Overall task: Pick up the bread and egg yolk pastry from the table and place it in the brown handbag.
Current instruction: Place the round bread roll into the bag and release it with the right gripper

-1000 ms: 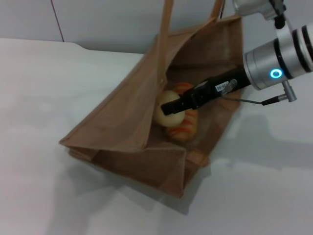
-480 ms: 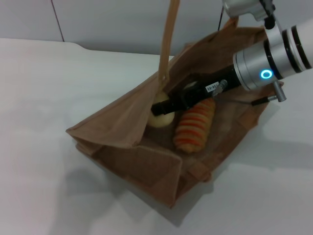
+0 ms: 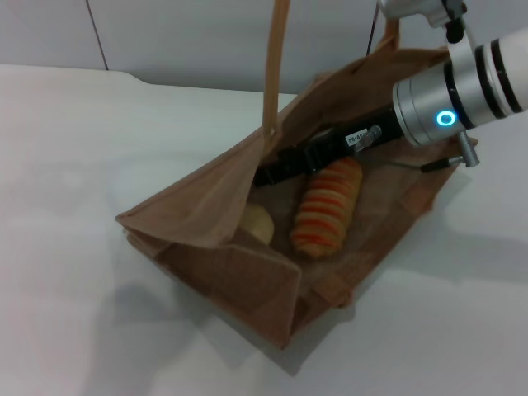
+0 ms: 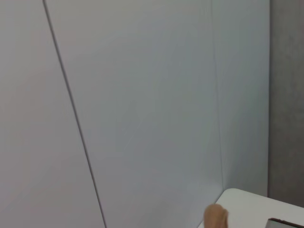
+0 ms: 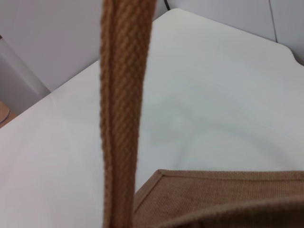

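Both foods seen inside tan-brown woven jute handbag (image 3: pixel 206 194) on white desk (image 3: pixel 74 165): orange-striped ridged bread (image 3: pixel 328 207), pale round egg yolk pastry (image 3: pixel 258 223). Right gripper (image 3: pixel 268 175) inside bag, empty; fingers' spread impossible to tell. Left gripper out of sight. Only withdrawal apparently left.

Egg yolk pastry (image 3: pixel 258 223) half hidden behind brown handbag (image 3: pixel 206 198) wall; right gripper (image 3: pixel 266 175) fingers hidden by same wall; handle tops cut off by frame edge

pale grey panelled wall (image 3: pixel 190 41) with thin vertical seams; darker grey strip (image 4: pixel 286 95).
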{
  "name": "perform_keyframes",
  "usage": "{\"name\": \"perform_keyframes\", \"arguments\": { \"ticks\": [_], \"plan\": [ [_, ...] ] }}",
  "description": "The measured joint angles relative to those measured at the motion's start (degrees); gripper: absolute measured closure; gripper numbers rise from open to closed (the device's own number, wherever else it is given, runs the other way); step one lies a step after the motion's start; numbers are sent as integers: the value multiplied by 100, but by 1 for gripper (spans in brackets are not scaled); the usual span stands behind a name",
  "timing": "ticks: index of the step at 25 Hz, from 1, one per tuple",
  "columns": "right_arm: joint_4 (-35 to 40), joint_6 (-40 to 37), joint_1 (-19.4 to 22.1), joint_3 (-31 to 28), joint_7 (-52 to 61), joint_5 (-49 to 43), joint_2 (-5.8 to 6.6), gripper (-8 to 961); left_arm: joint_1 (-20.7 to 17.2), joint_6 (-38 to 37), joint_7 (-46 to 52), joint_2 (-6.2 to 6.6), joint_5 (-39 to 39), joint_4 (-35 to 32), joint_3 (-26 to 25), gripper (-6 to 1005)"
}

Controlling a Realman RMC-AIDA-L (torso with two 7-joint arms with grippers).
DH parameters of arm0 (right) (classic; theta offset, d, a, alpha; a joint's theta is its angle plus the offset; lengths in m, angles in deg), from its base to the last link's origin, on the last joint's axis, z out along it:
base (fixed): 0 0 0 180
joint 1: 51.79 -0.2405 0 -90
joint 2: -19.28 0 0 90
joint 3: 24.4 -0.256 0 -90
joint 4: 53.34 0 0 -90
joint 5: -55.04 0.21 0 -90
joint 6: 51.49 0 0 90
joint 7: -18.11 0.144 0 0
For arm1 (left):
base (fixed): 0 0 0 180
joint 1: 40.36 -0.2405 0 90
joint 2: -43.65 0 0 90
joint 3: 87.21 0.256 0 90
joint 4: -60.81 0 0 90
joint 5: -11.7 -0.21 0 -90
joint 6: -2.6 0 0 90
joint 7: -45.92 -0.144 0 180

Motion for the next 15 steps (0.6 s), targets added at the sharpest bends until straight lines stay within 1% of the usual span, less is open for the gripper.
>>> {"name": "perform_keyframes", "arguments": {
  "ticks": [3,7,11,15],
  "plan": [
    [0,2,2,9,51,-2,0,183,-6,-9,10,-7,-6,-4,0,904],
    [0,42,7,12,68,-5,0,174,-32,-59,10,-4,-6,-3,0,904],
    [92,265,19,-11,101,-23,11,171,-104,-74,-5,-1,-6,1,-24,904],
    [431,509,234,-33,249,-139,110,172,-277,-174,-13,8,-186,18,-68,905]
  ]
}}
